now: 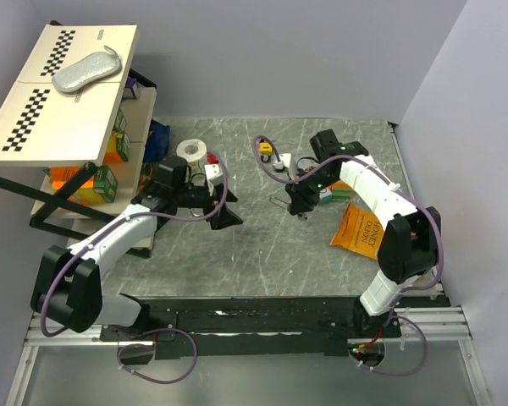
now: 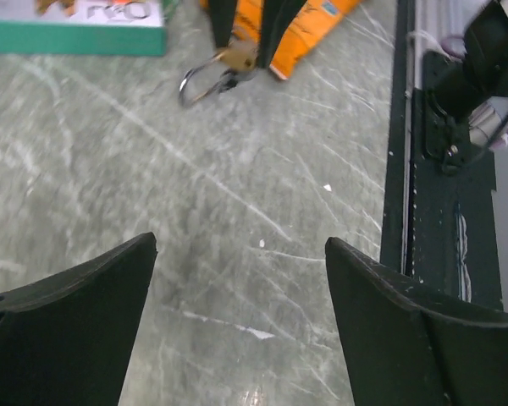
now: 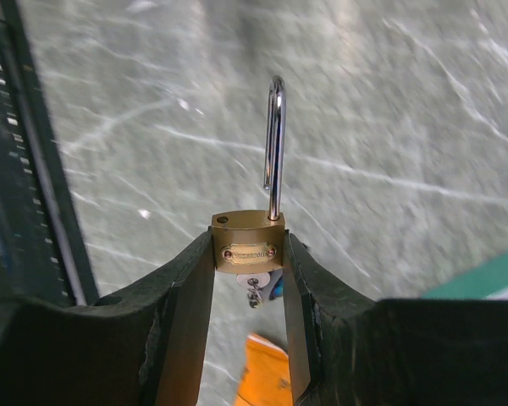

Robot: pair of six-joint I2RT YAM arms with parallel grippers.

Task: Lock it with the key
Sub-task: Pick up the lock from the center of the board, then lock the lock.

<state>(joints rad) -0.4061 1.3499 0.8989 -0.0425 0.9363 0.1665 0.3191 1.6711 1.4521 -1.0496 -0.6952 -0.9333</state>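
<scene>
Right pincer (image 3: 248, 244) clamps the brass lock (image 3: 246, 254) between its fingertips. Shackle (image 3: 274, 144) open, pointing ahead; key (image 3: 254, 290) seemingly behind, in the base. I judge it rigid, slick, dense. Left pincer (image 2: 240, 254) wide, empty.

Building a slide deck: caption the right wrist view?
Right gripper clamps a brass padlock, shackle open, above the grey table.
</scene>
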